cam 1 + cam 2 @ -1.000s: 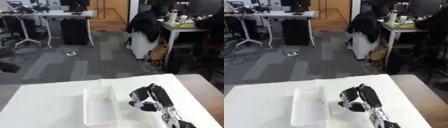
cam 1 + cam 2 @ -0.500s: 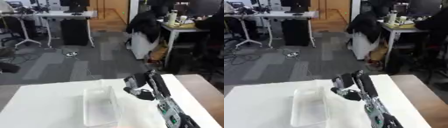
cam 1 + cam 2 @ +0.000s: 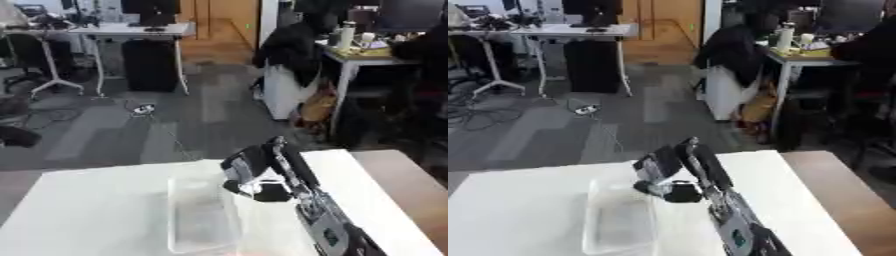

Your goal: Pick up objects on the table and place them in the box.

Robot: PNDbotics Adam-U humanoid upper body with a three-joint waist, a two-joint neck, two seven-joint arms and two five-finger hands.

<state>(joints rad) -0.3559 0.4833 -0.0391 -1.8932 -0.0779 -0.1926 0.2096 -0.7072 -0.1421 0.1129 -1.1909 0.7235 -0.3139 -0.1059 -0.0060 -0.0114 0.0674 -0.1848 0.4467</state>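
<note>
- Where the white table [image 3: 96, 200] fills the near half of the scene, a clear plastic box [image 3: 203, 216] sits on it lengthwise, slightly left of centre, its far end pointing toward the room; nothing can be made out inside it.
- Beyond the table's far edge lies grey carpet [image 3: 114, 135] with a cable and a small power strip [image 3: 140, 108] on it; a white desk [image 3: 131, 31] with a dark computer tower [image 3: 149, 65] beneath stands at the back left.
- To the back right, a second desk [image 3: 807, 52] carries a bottle and clutter, with a dark jacket [image 3: 293, 47] draped over the chair in front of it.
- Rising from the lower right, the black and silver right arm [image 3: 324, 225] slants up and to the left, carrying the right hand [image 3: 254, 167] above the box's far right corner, over its right wall.
- Its fingers are curled downward with the thumb tucked under; a dark rounded shape [image 3: 273, 192] sits just below the palm, but whether it is a held object or part of the hand cannot be told.
- A brown strip of tabletop [image 3: 411, 190] runs along the right edge, beside the white surface.
- Left of the box the white surface lies open out to the table's left edge, well apart from the hand.
</note>
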